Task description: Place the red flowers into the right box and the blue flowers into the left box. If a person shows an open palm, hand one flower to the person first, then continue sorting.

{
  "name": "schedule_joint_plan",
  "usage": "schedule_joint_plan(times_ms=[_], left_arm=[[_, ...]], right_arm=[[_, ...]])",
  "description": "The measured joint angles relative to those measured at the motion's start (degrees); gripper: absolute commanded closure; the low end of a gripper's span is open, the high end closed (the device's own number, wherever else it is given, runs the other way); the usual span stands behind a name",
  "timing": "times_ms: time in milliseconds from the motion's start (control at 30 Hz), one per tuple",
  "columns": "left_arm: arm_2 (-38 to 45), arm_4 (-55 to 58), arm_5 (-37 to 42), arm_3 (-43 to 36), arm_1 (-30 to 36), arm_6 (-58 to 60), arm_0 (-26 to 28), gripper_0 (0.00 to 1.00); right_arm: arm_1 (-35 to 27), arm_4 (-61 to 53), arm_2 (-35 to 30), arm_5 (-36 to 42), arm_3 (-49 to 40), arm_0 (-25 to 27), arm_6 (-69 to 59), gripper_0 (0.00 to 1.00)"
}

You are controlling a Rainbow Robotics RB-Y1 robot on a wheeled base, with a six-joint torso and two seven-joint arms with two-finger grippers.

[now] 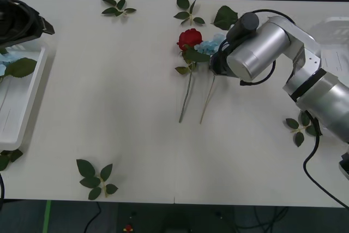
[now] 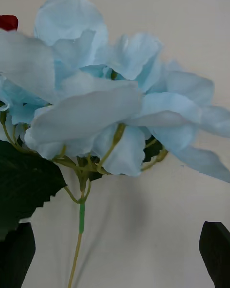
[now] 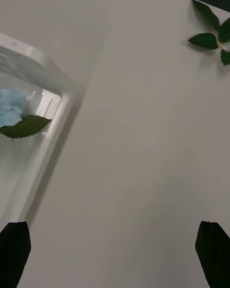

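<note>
A red flower [image 1: 189, 37] lies on the table at centre back, its stem pointing toward me. Touching its right side is a blue flower [image 1: 210, 45], over which my right arm reaches. In the right wrist view the blue flower [image 2: 96, 91] looms close, just ahead of my open right gripper [image 2: 115, 257], whose fingers hold nothing and straddle its stem [image 2: 79, 240]. My left gripper [image 3: 112, 254] hangs open and empty above the table beside the left box [image 3: 45, 110], which holds a blue flower [image 3: 10, 106]. The left box [image 1: 27, 107] lies at the table's left edge. A corner of the right box [image 1: 334, 30] shows far right.
Loose green leaf sprigs [image 1: 301, 126] lie about: at the back left [image 1: 117, 7], the back centre [image 1: 188, 12], the front left [image 1: 97, 178] and by my right arm. A large leaf [image 1: 224, 17] lies behind the blue flower. Cables run past the table's far edge.
</note>
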Motion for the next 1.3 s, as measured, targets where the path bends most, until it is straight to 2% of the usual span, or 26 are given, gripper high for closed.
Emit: schedule_joint_plan(times_ms=[133,367,600,833,867,900,967,1300], left_arm=[[-1.48,0.1,-0.01,-0.15,-1.16,-3.69,-2.23,0.0],[-3.21,-0.67,-1.09,-1.28,-5.61,-3.51,-3.73,0.0],[-3.89,-0.89,-1.36,-1.71,-8.59,-3.51,-3.75,0.0],[-3.89,-0.89,-1.37,-1.74,-8.81,-3.51,-3.75,0.0],[-3.89,-0.89,-1.38,-1.74,-8.81,-3.51,-3.75,0.0],[-3.89,-0.89,-1.38,-1.74,-8.81,-3.51,-3.75,0.0],[-3.89,-0.89,-1.38,-1.74,-8.81,-3.51,-3.75,0.0],[-3.89,-0.89,-1.38,-1.76,-8.81,-3.5,-3.75,0.0]], right_arm=[[2.01,1.69,2.88,-3.11,5.36,-1.88,-1.39,0.0],[4.9,4.37,5.37,-6.23,12.43,-3.79,-2.95,0.0],[6.27,6.11,7.5,-9.38,16.91,-4.73,-2.97,0.0],[6.7,6.68,8.37,-11.57,19.18,-4.78,-3.0,0.0],[6.7,6.72,8.68,-11.87,19.42,-4.78,-3.0,0.1],[6.7,6.76,8.98,-12.04,19.58,-4.78,-3.01,0.45],[6.7,6.91,9.4,-12.11,19.7,-4.78,-3.02,1.0],[6.7,7.0,9.55,-12.38,19.71,-4.84,-3.18,1.0]])
